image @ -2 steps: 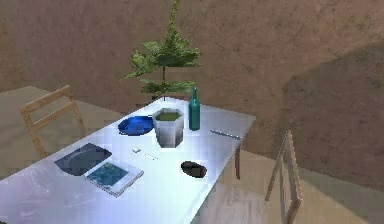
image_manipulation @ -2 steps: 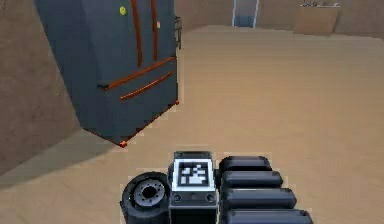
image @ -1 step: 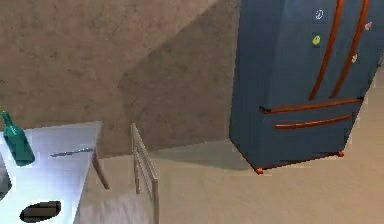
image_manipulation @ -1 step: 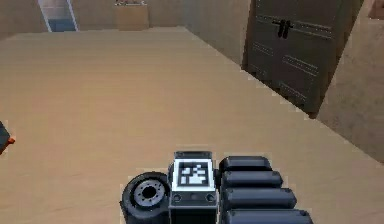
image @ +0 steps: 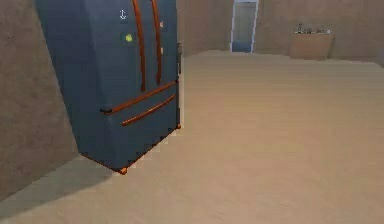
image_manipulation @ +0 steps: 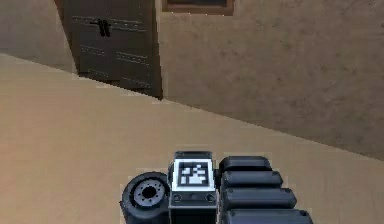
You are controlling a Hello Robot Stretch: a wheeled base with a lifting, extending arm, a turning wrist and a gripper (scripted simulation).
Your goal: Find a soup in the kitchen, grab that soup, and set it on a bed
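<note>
— Which step are you on?

— The search, I judge. A blue refrigerator (image: 120, 75) with orange handles stands close at the forward view's left, so this looks like the kitchen. Where the soup is I cannot tell.

— And your end effector (image_manipulation: 147, 197)?

— Its dark body sits at the arm side view's bottom edge, beside a white marker square (image_manipulation: 193, 172). I can't make out the fingers, so I cannot tell how they stand or whether they hold anything.

— Next move?

— Probably driving across the tan floor (image: 270, 140) toward the small table (image: 312, 48) far off at the forward view's right. The things on it are too small to name from here.

— How do the views differ?

— Forward gives me the refrigerator, a pale doorway (image: 243, 25) and that table. Arm side gives a dark panelled door (image_manipulation: 110, 45) in a brown wall (image_manipulation: 290, 70).
</note>
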